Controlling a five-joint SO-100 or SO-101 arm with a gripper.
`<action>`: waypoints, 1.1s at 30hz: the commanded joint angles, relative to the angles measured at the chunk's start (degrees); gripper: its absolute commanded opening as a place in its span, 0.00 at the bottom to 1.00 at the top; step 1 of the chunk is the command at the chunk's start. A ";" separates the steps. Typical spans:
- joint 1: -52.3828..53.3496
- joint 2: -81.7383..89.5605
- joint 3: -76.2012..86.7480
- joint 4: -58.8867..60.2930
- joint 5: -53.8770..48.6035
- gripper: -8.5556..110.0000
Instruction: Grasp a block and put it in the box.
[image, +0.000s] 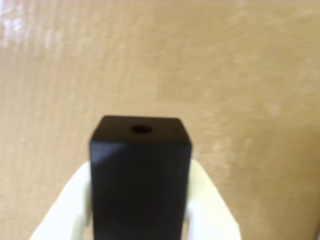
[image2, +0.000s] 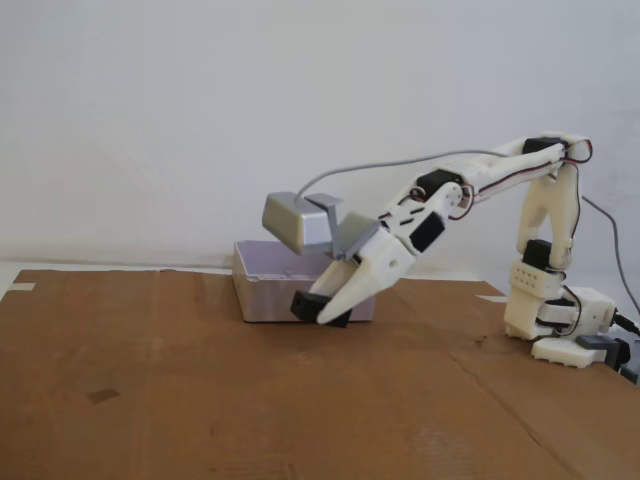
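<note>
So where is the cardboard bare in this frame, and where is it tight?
Bare: the wide cardboard stretch in front of the box and left of the arm base, in the fixed view. Crowded: the box's front wall, where the gripper holds the block.

A makeshift hobby or home lab setup rather than a finished workshop. In the fixed view a flattened sheet of brown cardboard (image2: 200, 400) with visible creases covers the lower half of the frame as the work surface, a plain white wall (image2: 200, 100) fills the upper half, and a small white 3D-printed arm (image2: 540, 260) with exposed wiring stands at the right edge
</note>
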 joint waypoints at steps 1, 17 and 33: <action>3.08 9.84 -4.13 -0.35 -0.35 0.19; 15.91 13.36 -4.13 -0.35 -0.35 0.19; 29.44 14.50 -4.66 -0.35 -0.35 0.19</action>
